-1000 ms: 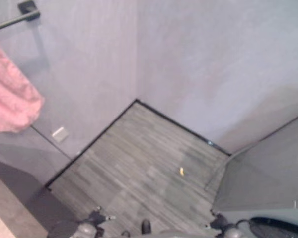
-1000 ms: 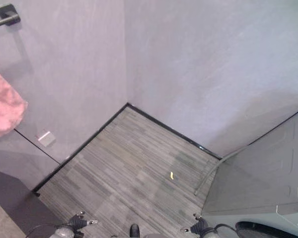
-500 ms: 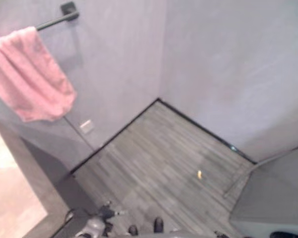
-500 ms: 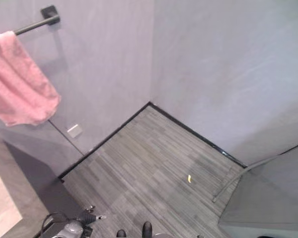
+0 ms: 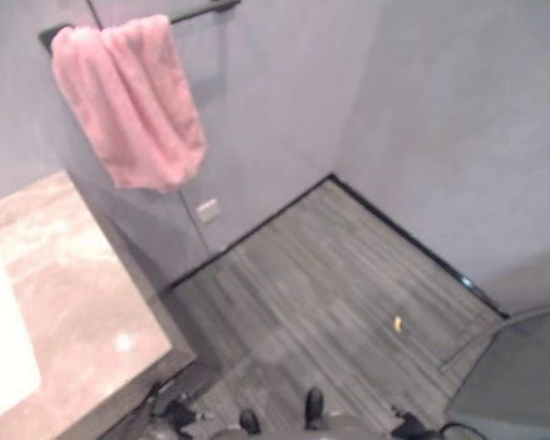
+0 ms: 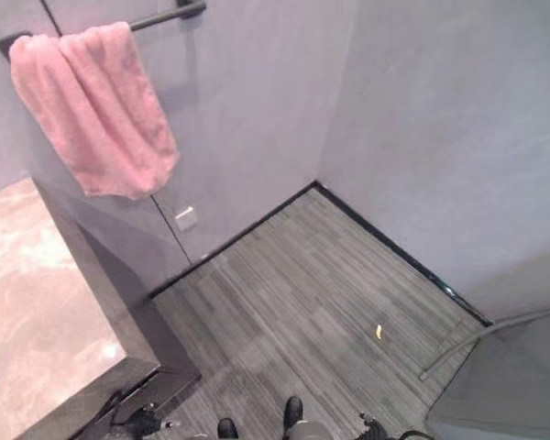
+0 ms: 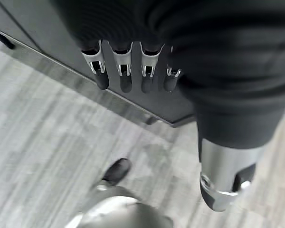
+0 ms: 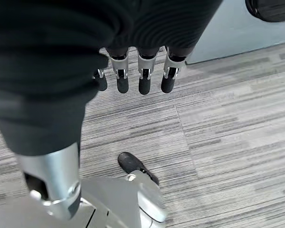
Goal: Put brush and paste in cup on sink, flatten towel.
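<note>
— So, nothing in hand yet? Left hand [image 7: 128, 71] down by the dark cabinet front, fingers hanging loose and straight, empty. Right hand [image 8: 140, 76] the same over the grey striped plank floor [image 6: 302, 302], fingers relaxed, gripping nothing.

— Right. Looks like the approach step, nothing of the task begun. Fluffy pink towel [image 6: 96, 110] bunched and draped over the black wall-mounted bar [image 6: 165, 16], hanging crooked, clearly not flattened.

— And brush, paste, cup?

— Can't tell where. Just the corner of the mottled pinkish-brown stone countertop [image 6: 37, 312] at the left, with a white patch at its edge, possibly the sink [image 5: 5, 348].

— Next move, then?

— Probably turning further left to bring the counter into sight and find brush, paste and cup. Otherwise raising a hand toward the towel, well apart from both hands for now.

— Anything else around?

— Small yellow scrap [image 6: 379, 331] on the floor, near the far wall. Not part of the job.
</note>
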### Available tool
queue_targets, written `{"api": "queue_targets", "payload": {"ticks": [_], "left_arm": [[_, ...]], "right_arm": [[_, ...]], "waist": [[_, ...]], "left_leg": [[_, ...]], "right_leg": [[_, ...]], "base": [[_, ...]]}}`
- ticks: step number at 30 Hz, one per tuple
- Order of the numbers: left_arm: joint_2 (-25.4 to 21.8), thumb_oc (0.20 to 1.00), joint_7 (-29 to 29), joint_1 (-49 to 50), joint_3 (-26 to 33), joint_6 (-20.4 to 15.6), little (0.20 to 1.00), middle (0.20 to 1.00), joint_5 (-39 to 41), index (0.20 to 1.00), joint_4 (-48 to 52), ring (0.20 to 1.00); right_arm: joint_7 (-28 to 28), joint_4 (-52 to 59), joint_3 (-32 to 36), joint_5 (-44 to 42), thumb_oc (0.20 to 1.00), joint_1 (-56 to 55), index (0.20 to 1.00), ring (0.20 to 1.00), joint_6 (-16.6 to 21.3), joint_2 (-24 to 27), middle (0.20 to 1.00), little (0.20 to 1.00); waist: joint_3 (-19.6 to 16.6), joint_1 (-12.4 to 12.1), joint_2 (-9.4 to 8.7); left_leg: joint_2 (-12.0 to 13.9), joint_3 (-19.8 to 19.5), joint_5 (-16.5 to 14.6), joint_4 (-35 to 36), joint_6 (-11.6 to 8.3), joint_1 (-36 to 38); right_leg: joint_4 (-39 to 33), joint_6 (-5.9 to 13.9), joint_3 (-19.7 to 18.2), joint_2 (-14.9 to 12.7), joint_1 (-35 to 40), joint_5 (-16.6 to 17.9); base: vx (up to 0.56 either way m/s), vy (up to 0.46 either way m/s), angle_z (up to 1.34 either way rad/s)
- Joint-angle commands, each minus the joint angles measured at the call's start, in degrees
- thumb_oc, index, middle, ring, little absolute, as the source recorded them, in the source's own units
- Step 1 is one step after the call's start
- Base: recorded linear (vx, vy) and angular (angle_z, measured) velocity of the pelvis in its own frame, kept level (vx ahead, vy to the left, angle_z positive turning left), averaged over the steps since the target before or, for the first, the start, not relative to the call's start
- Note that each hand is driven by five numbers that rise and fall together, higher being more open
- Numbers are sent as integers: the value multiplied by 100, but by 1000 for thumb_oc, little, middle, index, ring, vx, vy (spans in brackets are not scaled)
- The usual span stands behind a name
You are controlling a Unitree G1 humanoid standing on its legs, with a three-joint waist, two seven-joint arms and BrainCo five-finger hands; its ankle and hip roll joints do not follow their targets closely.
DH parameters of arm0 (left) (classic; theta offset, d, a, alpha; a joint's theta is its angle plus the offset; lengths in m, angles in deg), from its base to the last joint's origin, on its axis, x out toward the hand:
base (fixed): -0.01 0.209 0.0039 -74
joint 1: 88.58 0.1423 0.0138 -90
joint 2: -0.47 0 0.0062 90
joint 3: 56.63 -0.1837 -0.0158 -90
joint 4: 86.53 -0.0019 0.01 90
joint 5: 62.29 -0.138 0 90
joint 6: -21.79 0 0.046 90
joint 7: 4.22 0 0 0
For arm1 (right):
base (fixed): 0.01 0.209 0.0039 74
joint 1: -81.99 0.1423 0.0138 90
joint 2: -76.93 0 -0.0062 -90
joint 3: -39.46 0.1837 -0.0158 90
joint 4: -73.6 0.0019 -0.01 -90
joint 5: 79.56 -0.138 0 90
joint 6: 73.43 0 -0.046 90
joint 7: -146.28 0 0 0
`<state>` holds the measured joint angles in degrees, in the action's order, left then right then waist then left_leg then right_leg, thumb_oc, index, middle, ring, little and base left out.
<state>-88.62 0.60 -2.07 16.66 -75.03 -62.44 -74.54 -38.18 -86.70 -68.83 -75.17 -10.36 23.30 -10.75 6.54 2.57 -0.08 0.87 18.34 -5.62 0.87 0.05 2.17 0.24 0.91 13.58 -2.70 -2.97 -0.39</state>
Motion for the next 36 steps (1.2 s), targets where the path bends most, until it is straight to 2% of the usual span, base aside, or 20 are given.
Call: {"api": "queue_targets", "payload": {"ticks": [1,2,4,5,6,7,8,9,12,13,18,21,23,27,30,34,35,36], "left_arm": [[13,1000,27,-118,195,-39,1000,1000,-134,1000,-123,1000],[13,1000,27,-118,195,-39,1000,1000,-134,1000,-123,1000],[-5,1000,23,-137,88,-44,1000,1000,-216,1000,-103,1000],[-23,1000,42,-163,53,-56,1000,1000,-216,1000,-106,1000],[-35,1000,41,-184,42,-68,1000,1000,-197,1000,-96,1000],[-33,1000,79,-249,13,-69,1000,1000,-167,1000,-91,1000],[-32,1000,79,-250,12,-69,1000,1000,-167,1000,-92,1000],[-37,1000,98,-261,21,-68,1000,1000,-161,1000,-75,1000],[-32,1000,129,-273,155,-95,1000,1000,0,1000,84,1000],[-22,1000,132,-263,176,-113,1000,1000,57,1000,135,1000],[25,1000,116,-239,116,-93,1000,1000,-19,1000,8,1000],[11,1000,106,-259,74,-70,1000,1000,-68,1000,-81,1000],[11,1000,106,-289,25,-77,1000,1000,-91,1000,-97,1000],[13,1000,155,-303,-3,-103,1000,1000,-132,1000,-51,1000],[10,1000,164,-356,-24,-106,1000,1000,-64,1000,16,1000],[24,1000,190,-439,-85,-136,1000,1000,-32,1000,181,1000],[20,1000,216,-453,-84,-164,1000,1000,8,1000,254,1000],[25,1000,245,-453,-69,-199,1000,1000,92,1000,320,1000]], "right_arm": [[-10,-134,-169,-81,1000,62,1000,1000,46,-104,1000,1000],[-10,-134,-169,-81,1000,62,1000,1000,46,-104,1000,1000],[-26,-70,-176,-116,1000,124,1000,1000,39,-127,1000,1000],[-28,-43,-207,-123,1000,153,1000,1000,46,-147,1000,1000],[-23,-19,-225,-104,1000,170,1000,1000,46,-157,1000,1000],[-78,-38,-268,38,1000,189,1000,1000,32,-156,1000,1000],[-79,-38,-267,39,1000,189,1000,1000,32,-156,1000,1000],[-95,-81,-292,156,1000,192,1000,1000,-6,-173,1000,1000],[-117,-420,-524,725,1000,180,1000,1000,-152,-280,1000,1000],[-121,-479,-523,760,1000,161,1000,1000,-167,-290,1000,1000],[-199,-312,-332,503,1000,53,1000,1000,-95,-194,1000,1000],[-188,-267,-314,393,1000,50,1000,1000,-69,-141,1000,1000],[-189,-283,-328,368,1000,74,1000,1000,-73,-145,1000,1000],[-184,-353,-325,357,1000,-2,1000,1000,-56,-162,1000,1000],[-163,-433,-341,376,1000,-98,1000,1000,-52,-183,1000,1000],[-148,-466,-354,331,1000,-108,1000,1000,-23,-102,1000,1000],[-154,-450,-339,269,1000,-109,1000,1000,-1,-70,1000,1000],[-145,-424,-346,233,1000,-106,1000,1000,27,-16,1000,1000]], "waist": [[-182,-1,-209],[-182,-1,-209],[-105,112,-166],[-70,177,-146],[-61,148,-141],[-76,60,-123],[-79,60,-121],[-92,17,-134],[-156,-262,-187],[-176,-270,-193],[-255,-70,-282],[-271,71,-284],[-261,75,-269],[-267,68,-274],[-265,100,-283],[-203,165,-306],[-167,143,-320],[-106,71,-351]], "left_leg": [[-404,-443,-796,-513,400,-22],[-404,-442,-796,-512,400,-22],[-410,-524,-813,-597,443,-22],[-408,-550,-823,-664,473,-52],[-397,-517,-832,-723,486,-96],[-366,-433,-860,-752,513,-170],[-365,-434,-861,-754,513,-173],[-355,-392,-865,-751,524,-188],[-256,-101,-922,-778,505,-182],[-247,-80,-921,-796,501,-176],[-180,-152,-801,-659,401,20],[-193,-338,-650,-344,379,110],[-205,-343,-588,-221,387,96],[-167,-233,-508,-185,315,67],[-86,-346,-354,-112,190,51],[-1,-481,-303,-172,103,-37],[-12,-605,-300,-225,97,-88],[-95,-1056,-335,-391,97,-190]], "right_leg": [[243,242,-424,198,-16,-594],[244,242,-424,198,-16,-594],[587,319,-1031,312,-197,-640],[777,363,-1473,421,-326,-656],[772,381,-1573,426,-396,-619],[463,419,-1340,246,-406,-397],[444,420,-1338,247,-399,-385],[331,440,-1173,162,-415,-283],[-14,506,-171,-115,-342,-156],[-51,518,-89,-132,-318,-144],[21,410,-483,81,-197,-282],[217,358,-1044,247,-271,-388],[182,362,-1252,299,-339,-350],[-63,311,-1209,307,-274,-273],[-21,203,-1144,387,-234,-416],[76,87,-1022,468,-243,-560],[92,58,-1042,496,-266,-569],[103,13,-1077,534,-266,-589]], "base": [[-20,50,19],[-61,73,8],[-99,79,0],[-104,47,2],[-151,27,2],[-106,6,-8],[-97,-17,-27],[-54,-37,-55],[-32,-97,-56],[0,-122,-69],[13,-138,-10],[-37,-115,-6],[-76,-108,-12],[-21,-152,-25],[13,-221,1],[24,-231,18],[25,-144,24],[30,-198,17]]}}
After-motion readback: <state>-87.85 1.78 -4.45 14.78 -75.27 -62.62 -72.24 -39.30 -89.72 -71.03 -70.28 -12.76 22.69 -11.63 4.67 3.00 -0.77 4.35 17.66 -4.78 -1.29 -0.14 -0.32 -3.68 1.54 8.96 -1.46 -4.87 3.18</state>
